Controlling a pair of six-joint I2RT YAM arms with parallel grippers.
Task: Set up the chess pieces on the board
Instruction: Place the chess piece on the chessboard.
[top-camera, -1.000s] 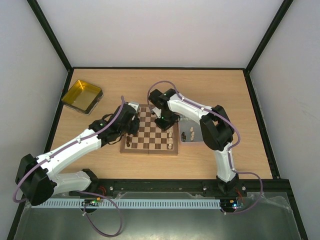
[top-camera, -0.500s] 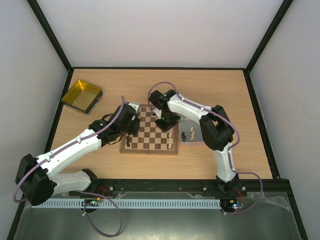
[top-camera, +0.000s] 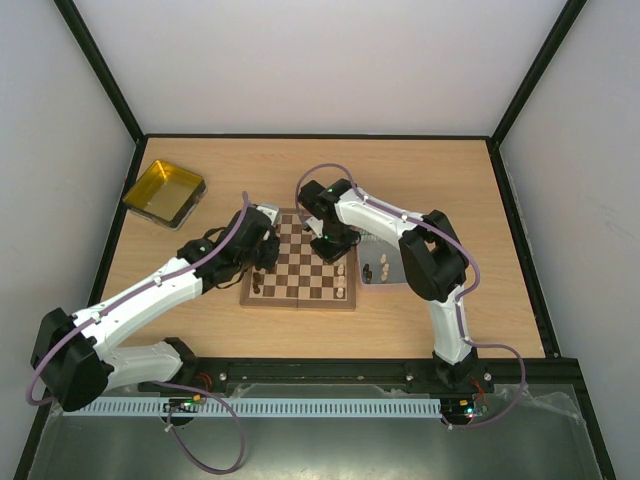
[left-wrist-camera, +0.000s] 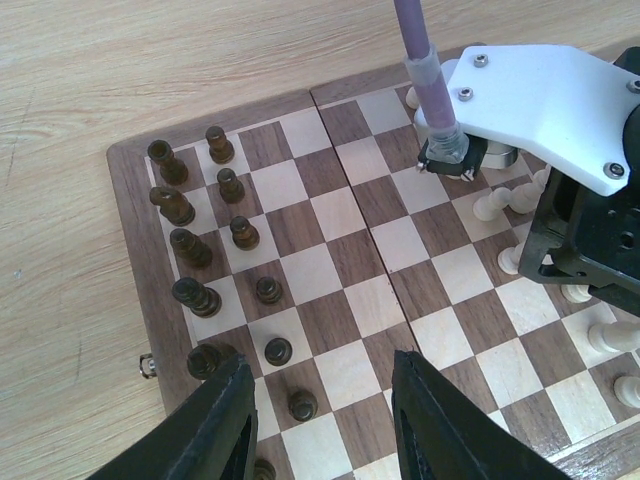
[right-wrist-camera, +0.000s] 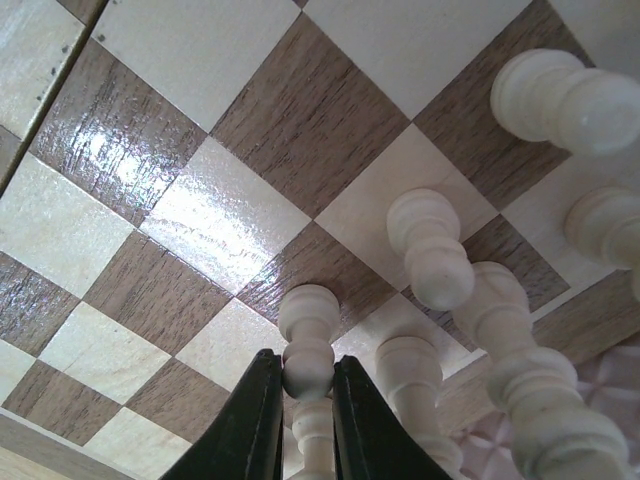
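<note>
- Hardly anything has shifted: the right arm's wrist has nudged slightly over the right half of the board (top-camera: 300, 270), while the left arm sits where it was.
- On the desk (top-camera: 430, 180) the board lies mid-way between the two arms.
- Along the board's left two files stand the dark pieces (left-wrist-camera: 190, 250). The pale pieces (right-wrist-camera: 430, 250) crowd its right edge, beside the grey tray (top-camera: 390, 258).
- Over the board's left side the left claw (left-wrist-camera: 322, 385) hangs half-wide and empty, with the dark pieces to its left.
- Over the pale side the right claw (right-wrist-camera: 305, 378) is narrow, pinching a pale piece (right-wrist-camera: 308, 312) by its rounded part.
- That pale piece's long axis runs along the fingers, roughly upright, its far end toward the board. Whether it touches the square I cannot tell.
- From the right claw the standing pale pieces lie just to the right, very near. I judge the set-down turns on keeping the piece upright over the free square beneath, apart from those neighbours. The right arm is plainly the nearer one.
</note>
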